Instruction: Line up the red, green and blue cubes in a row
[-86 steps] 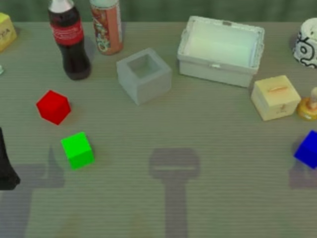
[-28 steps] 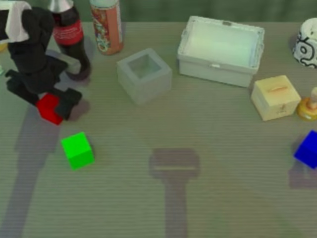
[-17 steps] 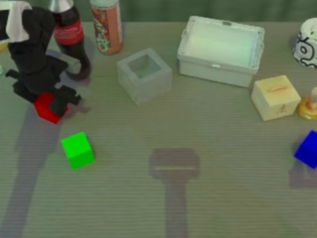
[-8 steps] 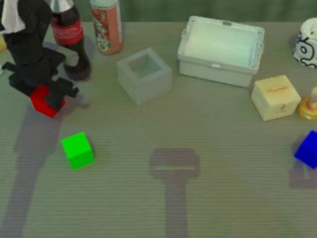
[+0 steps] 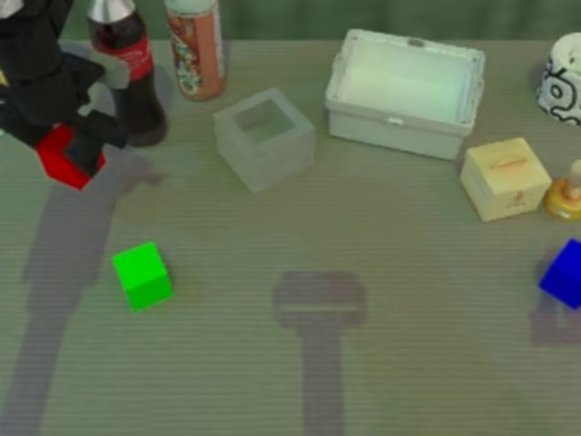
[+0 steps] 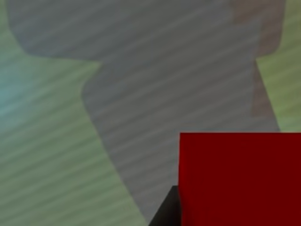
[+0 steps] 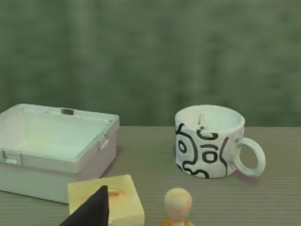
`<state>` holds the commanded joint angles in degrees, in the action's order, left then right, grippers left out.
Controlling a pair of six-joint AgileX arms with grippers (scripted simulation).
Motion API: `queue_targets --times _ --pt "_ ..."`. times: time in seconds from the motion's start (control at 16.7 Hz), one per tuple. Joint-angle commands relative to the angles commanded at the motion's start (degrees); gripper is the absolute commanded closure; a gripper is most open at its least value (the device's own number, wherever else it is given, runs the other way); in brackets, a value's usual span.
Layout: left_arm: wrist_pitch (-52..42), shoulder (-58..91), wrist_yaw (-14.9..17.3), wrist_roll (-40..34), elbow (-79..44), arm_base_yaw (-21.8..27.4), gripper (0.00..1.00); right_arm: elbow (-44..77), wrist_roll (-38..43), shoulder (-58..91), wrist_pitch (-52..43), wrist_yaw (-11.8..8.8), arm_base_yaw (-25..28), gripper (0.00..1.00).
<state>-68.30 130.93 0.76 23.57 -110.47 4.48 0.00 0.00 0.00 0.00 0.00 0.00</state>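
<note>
Left gripper pinches the red cube at the table's far left, beside the cola bottle. Its arm hides part of the cube. The green cube sits nearby, and the blue cube is cut off at the right edge.

Left wrist view: the red cube fills one corner.

Right wrist view: a mug and white tray; whether that gripper's fingers are apart, I cannot tell.

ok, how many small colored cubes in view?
3. Red cube at far left, held in the left gripper; green cube on the table at left; blue cube at the right edge, partly cut off.
</note>
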Motion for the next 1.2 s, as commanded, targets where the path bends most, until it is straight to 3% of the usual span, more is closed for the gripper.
queue_targets --times 0.24,0.42,1.02,1.2 --pt "0.37 -0.70 -0.07 -1.89 1.25 1.77 1.00 0.00 0.00 0.00 0.00 0.00 0.00 0.00" --pt "1.26 -4.02 -0.25 -9.27 5.46 6.44 1.00 0.00 0.00 0.00 0.00 0.00 0.00 0.00" --pt "6.71 -24.60 -1.13 -55.70 33.23 32.16 1.00 0.00 0.00 0.00 0.00 0.00 0.00 0.00" --pt "8.65 -30.41 -1.53 -65.16 39.97 38.24 1.00 0.00 0.00 0.00 0.00 0.00 0.00 0.00"
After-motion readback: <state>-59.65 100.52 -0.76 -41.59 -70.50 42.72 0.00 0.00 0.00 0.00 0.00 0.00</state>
